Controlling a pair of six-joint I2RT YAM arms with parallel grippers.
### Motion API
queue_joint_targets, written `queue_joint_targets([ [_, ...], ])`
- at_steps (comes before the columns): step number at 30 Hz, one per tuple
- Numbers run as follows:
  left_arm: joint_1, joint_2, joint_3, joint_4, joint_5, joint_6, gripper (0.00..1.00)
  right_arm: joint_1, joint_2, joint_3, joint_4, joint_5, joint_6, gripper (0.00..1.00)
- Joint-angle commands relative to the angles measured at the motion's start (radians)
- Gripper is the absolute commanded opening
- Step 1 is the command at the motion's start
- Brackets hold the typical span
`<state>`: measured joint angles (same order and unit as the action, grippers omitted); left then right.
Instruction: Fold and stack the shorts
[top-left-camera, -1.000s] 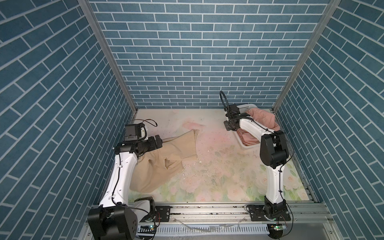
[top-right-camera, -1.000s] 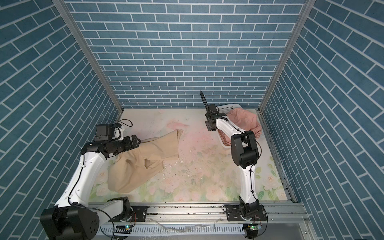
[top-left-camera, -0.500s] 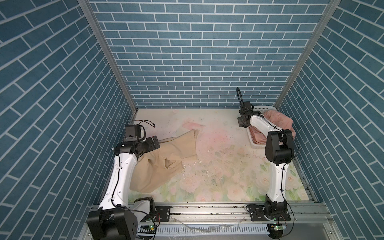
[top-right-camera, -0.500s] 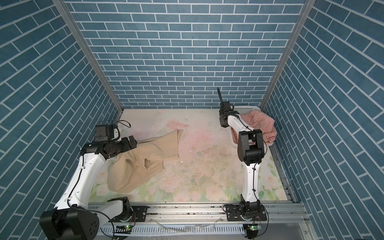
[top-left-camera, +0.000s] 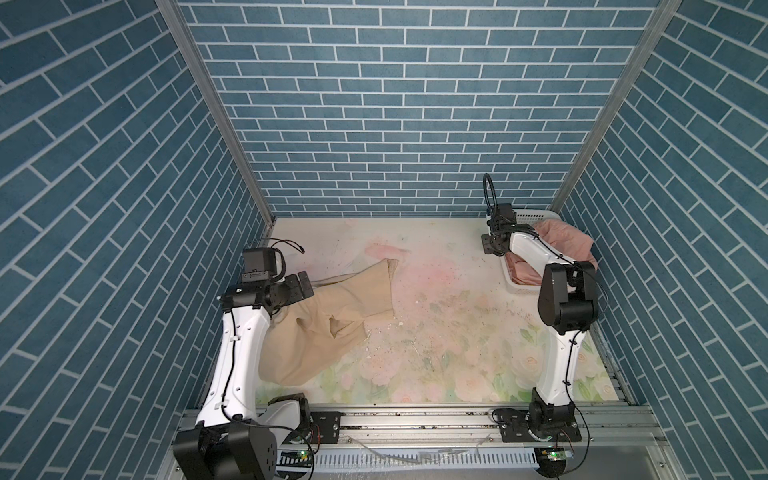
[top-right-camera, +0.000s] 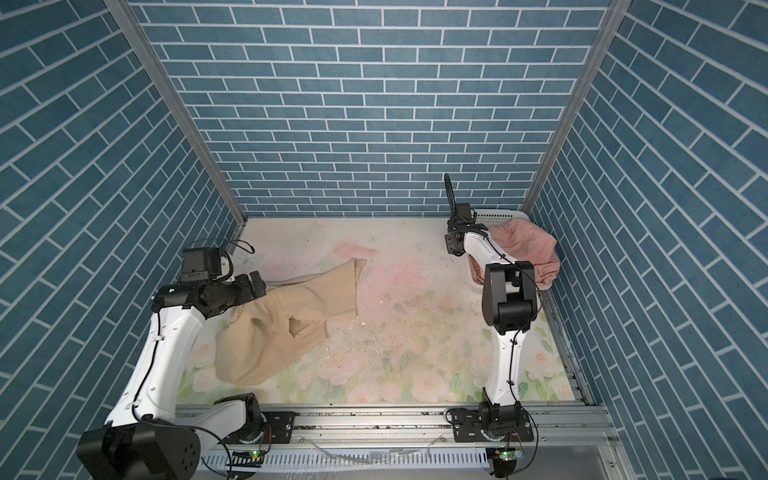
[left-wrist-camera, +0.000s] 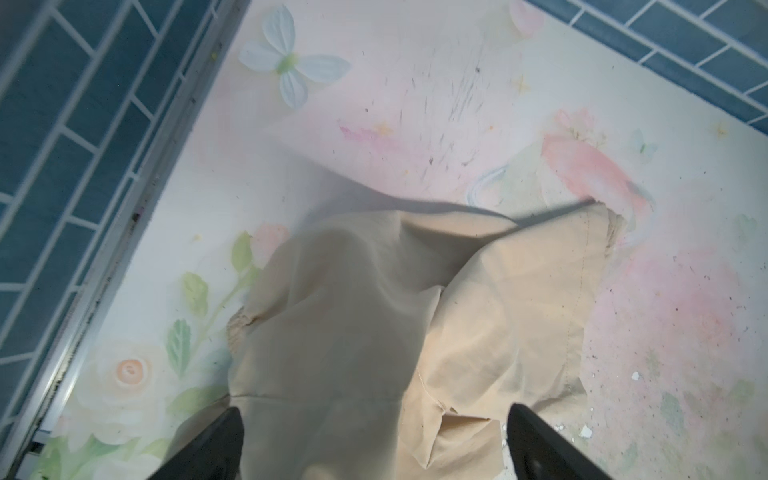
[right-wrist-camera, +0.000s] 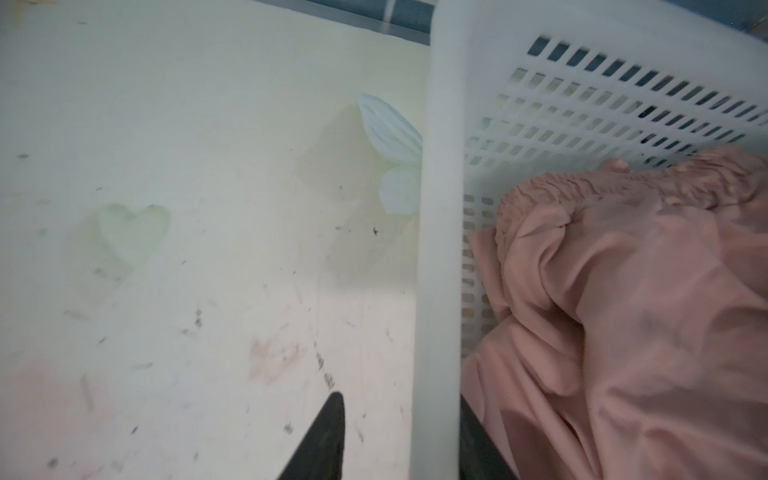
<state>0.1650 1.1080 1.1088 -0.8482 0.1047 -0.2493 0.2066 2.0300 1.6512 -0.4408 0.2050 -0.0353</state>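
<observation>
The beige-tan shorts (top-left-camera: 332, 316) (top-right-camera: 291, 316) lie crumpled on the left of the floral table, one leg stretched toward the middle. My left gripper (top-left-camera: 305, 284) (left-wrist-camera: 374, 415) hovers over their left part, open and holding nothing, with the cloth (left-wrist-camera: 374, 332) spread below it. The salmon pink shorts (top-left-camera: 561, 237) (top-right-camera: 523, 245) (right-wrist-camera: 623, 332) are heaped in the white perforated basket (top-left-camera: 536, 215) (right-wrist-camera: 440, 208) at the far right corner. My right gripper (top-left-camera: 494, 249) (right-wrist-camera: 400, 397) straddles the basket's rim, one finger outside and one inside. Its jaws are open, and the outer finger stands clear of the rim.
Blue brick-pattern walls (top-left-camera: 395, 124) close in the table on three sides. A metal rail (top-left-camera: 415, 419) runs along the front edge. Small crumbs and dark specks (top-left-camera: 399, 345) are scattered over the middle of the mat.
The right arm has swung right, carrying the basket and pink shorts into the far right corner, and its jaws have parted from the rim. The left arm has hardly moved.
</observation>
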Motion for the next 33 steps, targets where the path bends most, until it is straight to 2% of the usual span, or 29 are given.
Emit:
queue_joint_targets([
  [1,0.028,-0.022,0.081,-0.053,-0.027,0.050,1.00,0.070,-0.238,-0.067,0.083,-0.135,-0.022,0.47],
  [3,0.041,-0.022,0.103,-0.060,-0.022,0.056,1.00,0.147,-0.326,-0.158,0.134,-0.246,-0.042,0.51],
  [5,0.060,-0.019,0.113,-0.058,-0.003,0.059,1.00,0.269,-0.376,-0.238,0.183,-0.386,-0.066,0.55],
  [8,0.089,-0.014,0.110,-0.058,0.026,0.061,1.00,0.481,-0.360,-0.295,0.233,-0.503,-0.079,0.60],
  [12,0.154,-0.035,0.096,-0.050,0.088,0.040,1.00,0.717,-0.263,-0.299,0.344,-0.550,-0.058,0.63],
  [15,0.208,-0.061,0.059,-0.008,0.229,0.002,1.00,0.830,-0.153,-0.230,0.368,-0.538,-0.055,0.64],
  [20,0.229,-0.070,0.051,-0.023,0.257,0.006,1.00,0.900,0.019,-0.116,0.371,-0.483,-0.052,0.65],
  [27,0.245,-0.083,0.071,-0.082,0.255,0.048,1.00,0.940,0.129,-0.052,0.405,-0.473,-0.072,0.65],
  [31,0.268,-0.101,0.066,-0.097,0.254,0.056,1.00,0.961,0.202,-0.008,0.450,-0.363,-0.066,0.65],
  [33,0.271,-0.103,0.062,-0.101,0.262,0.060,1.00,0.961,0.229,0.012,0.468,-0.343,-0.064,0.65],
])
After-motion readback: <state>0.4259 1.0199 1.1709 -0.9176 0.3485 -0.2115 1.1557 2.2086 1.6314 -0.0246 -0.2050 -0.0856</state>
